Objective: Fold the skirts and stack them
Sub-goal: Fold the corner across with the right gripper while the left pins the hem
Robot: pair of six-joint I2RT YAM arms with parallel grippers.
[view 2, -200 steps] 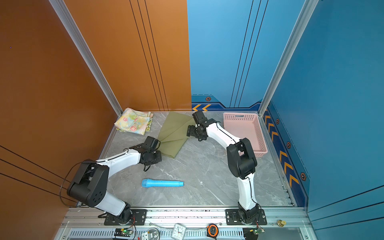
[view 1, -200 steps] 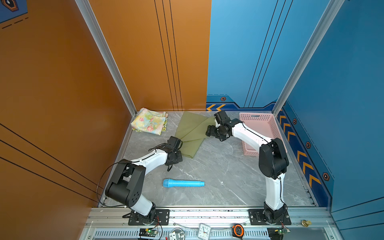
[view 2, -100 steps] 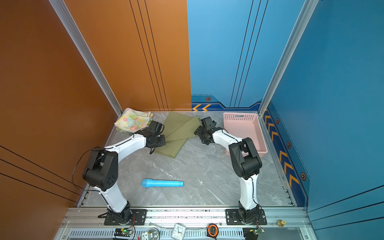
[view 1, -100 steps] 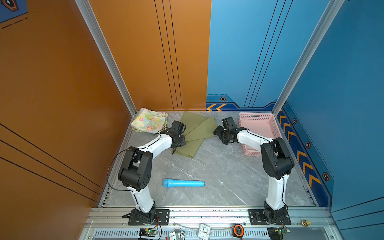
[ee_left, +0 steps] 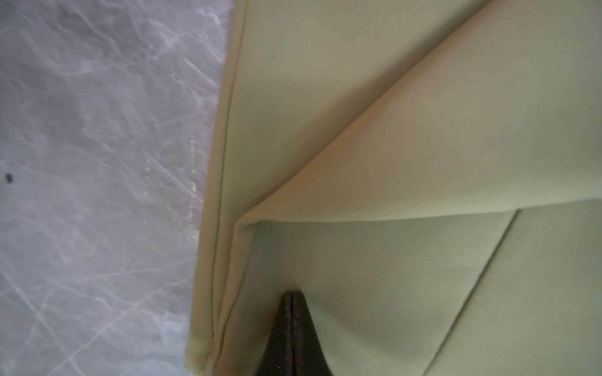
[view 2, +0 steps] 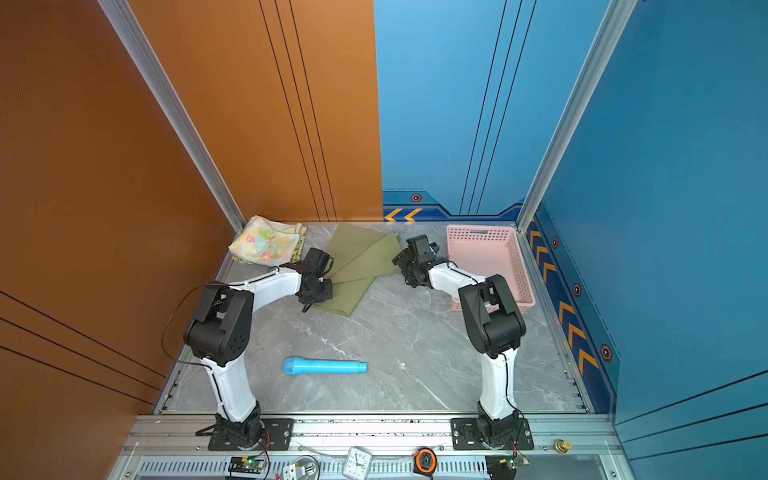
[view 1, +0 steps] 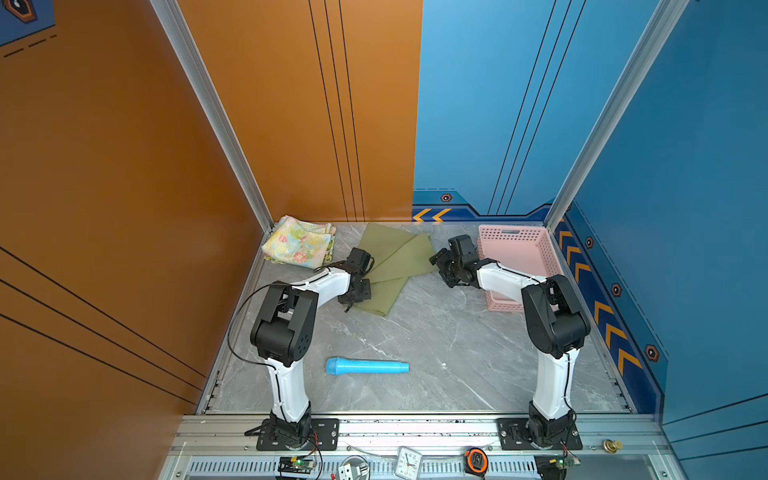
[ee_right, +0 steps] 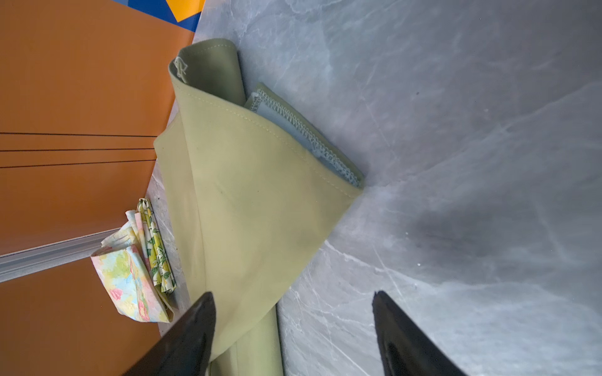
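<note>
The olive green skirt (view 1: 395,266) (view 2: 357,266) lies partly folded at the back middle of the table, with one layer laid across another (ee_left: 391,130). My left gripper (view 1: 358,293) (view 2: 318,293) (ee_left: 293,294) is shut, its tips resting on the skirt's left part with no cloth showing between them. My right gripper (view 1: 442,266) (view 2: 401,266) (ee_right: 293,293) stands open at the skirt's right corner (ee_right: 254,195), holding nothing. The pastel flowered skirt (view 1: 299,245) (view 2: 266,243) (ee_right: 127,280) lies folded in the back left corner on top of the lemon-print skirt (ee_right: 156,247).
A pink lattice basket (view 1: 515,227) (view 2: 482,227) stands at the back right, close behind the right arm. A light blue tube (view 1: 368,367) (view 2: 324,367) lies on the grey marble table near the front middle. Orange and blue walls close in the back and sides.
The left gripper swung toward the back over the olive skirt and came forward again, leaving a layer folded across it. The right gripper drew slightly right, off the cloth.
</note>
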